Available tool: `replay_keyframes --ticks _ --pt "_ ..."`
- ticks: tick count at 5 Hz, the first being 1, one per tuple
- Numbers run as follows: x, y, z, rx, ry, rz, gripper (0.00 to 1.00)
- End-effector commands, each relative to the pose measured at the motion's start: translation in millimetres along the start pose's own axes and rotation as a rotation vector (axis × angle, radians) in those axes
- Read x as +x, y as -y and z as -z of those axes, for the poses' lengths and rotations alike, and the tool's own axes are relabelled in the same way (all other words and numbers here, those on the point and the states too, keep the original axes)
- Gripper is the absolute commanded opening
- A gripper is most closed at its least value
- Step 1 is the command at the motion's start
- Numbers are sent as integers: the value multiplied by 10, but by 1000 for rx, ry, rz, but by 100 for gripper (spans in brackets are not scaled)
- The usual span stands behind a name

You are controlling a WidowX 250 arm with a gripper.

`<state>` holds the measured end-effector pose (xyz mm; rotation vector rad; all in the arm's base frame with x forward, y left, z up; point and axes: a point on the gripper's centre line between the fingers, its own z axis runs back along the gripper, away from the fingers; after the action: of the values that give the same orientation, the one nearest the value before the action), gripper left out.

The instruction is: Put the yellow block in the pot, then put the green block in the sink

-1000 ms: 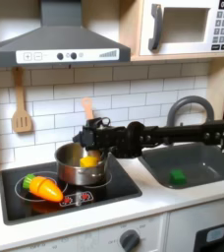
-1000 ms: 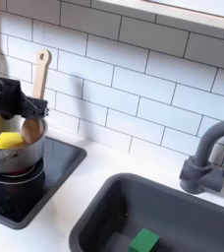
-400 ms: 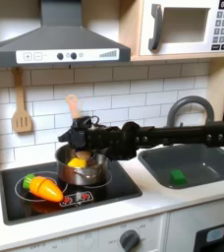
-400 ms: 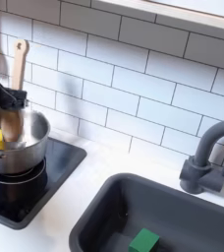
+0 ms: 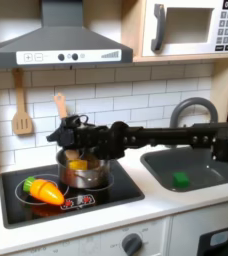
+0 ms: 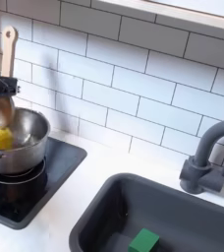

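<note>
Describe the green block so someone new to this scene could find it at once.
Start at the dark grey toy sink with the arched faucet, at the first exterior view's right. The small dark green cube-like block lies on the basin floor, the sole item seen in the sink, unlike the orange toy carrot's leafy green top on the stove.

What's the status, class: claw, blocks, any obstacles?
Claw above pot, open or shut unclear. Yellow block in pot. Green block in sink. Nothing in the way.

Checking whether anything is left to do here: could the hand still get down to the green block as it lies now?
Probably yes. The green block lies alone on the floor of the sink, open from above; the faucet stands behind it. The hand is over by the pot.
</note>
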<state>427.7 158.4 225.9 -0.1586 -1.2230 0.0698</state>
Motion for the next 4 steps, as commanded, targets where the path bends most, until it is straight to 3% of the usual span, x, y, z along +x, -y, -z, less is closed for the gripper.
replay_keyframes --ticks 1,2,4 --pt "-218 247 220 -70 -65 2 0" --pt "-263 423 241 -113 -76 14 0" --pt "-417 504 123 -138 -86 -20 0"
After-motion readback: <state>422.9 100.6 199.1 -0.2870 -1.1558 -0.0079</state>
